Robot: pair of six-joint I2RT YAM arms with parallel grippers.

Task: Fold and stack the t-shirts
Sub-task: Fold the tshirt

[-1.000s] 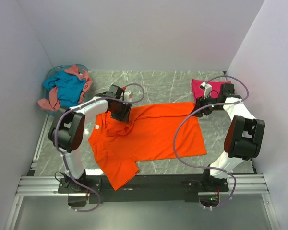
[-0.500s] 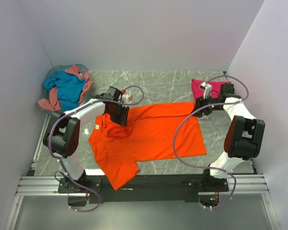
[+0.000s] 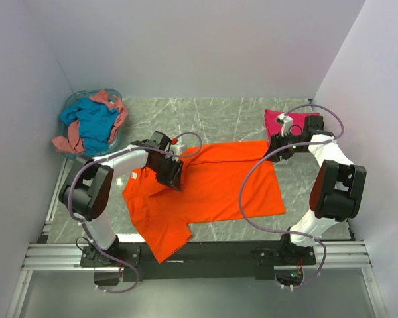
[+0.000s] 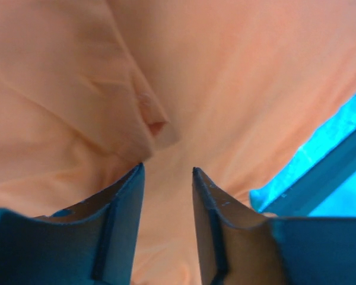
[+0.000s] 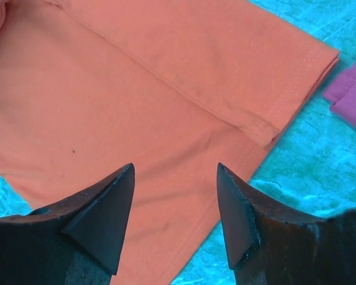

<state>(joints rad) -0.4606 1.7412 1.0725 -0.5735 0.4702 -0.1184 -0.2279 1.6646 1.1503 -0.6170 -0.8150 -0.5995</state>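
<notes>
The left gripper [image 4: 167,172] hovers with its jaws narrowly apart and nothing between them, low over a raised crease [image 4: 143,113] in the bright orange short-sleeved cloth t-shirt [image 3: 212,185], which lies spread on the grey marbled worktop [image 3: 219,116]. The right gripper [image 5: 175,169] stands wide over that shirt's far right hem corner [image 5: 267,133], beside the folded magenta-pink t-shirt [image 3: 278,119]. The cloth looks light, limp and quick to bunch; a pinch on the stitched hem or shoulder seam should hold best.

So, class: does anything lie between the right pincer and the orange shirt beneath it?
Nothing visible does. The right pincer hangs open straight over the orange shirt at its corner; the pink shirt lies off to one side, apart.
</notes>
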